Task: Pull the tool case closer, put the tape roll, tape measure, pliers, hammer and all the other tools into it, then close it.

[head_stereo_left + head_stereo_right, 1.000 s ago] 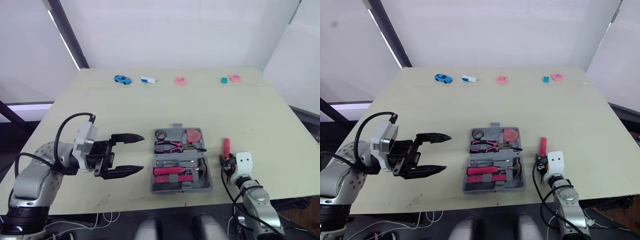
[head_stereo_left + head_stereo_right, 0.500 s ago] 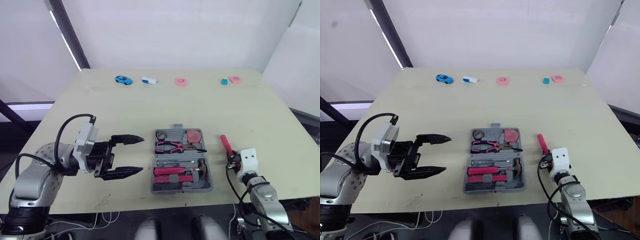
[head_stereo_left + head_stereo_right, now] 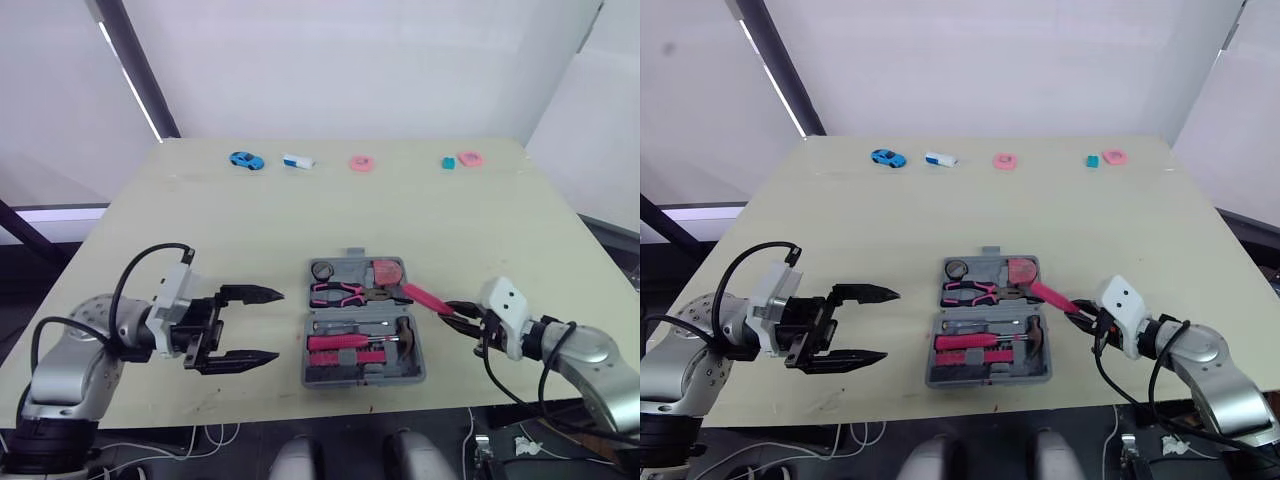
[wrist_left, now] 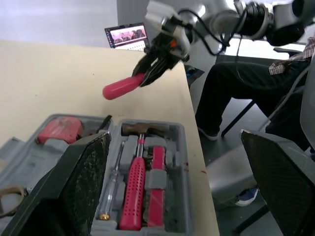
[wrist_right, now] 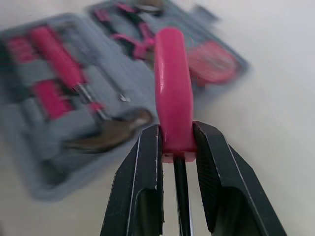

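Screwdriver (image 5: 172, 88) tip hidden within clamped right tool (image 5: 176, 132).

Bright, even light, faint shadows (soft-edged)

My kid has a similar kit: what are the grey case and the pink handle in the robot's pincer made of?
The tool case looks like moulded grey plastic, matt, with shaped recesses for the tools. The screwdriver in the right pincer has a smooth pink handle with a faint sheen, either plastic or a rubbery coating. Its thin dark shaft is likely metal.
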